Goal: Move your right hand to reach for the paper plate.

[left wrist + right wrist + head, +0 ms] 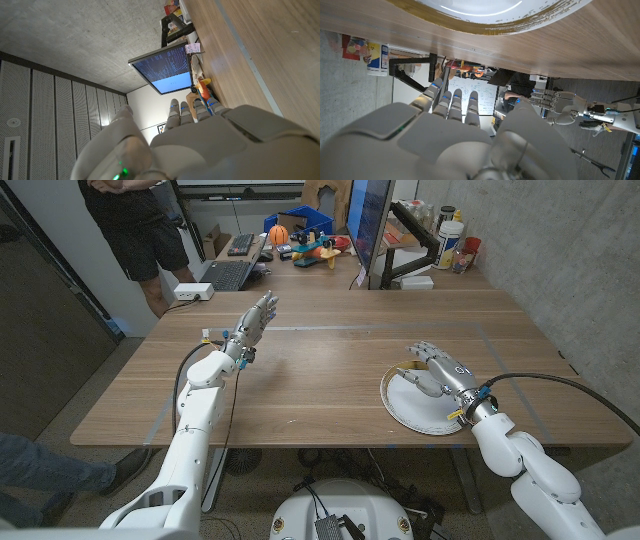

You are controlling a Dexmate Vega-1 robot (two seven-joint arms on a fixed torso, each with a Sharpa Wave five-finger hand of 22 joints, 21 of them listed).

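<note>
Plate [425, 408] lies on the surface [330, 370], near right. Right hand [437, 367] above plate's far part, fingers [421, 352] spread and slightly curled, holding nothing; not touching plate. Left hand [255, 319] raised over far left of surface, fingers [266, 305] extended, close together, empty. Monitor [368, 220] and laptop [228, 274] at far edge. A person [135, 225] stands far left.

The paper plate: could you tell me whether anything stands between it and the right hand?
Nothing visible does. In the head view the right hand is open over the paper plate, and only bare table surrounds the plate.
</note>
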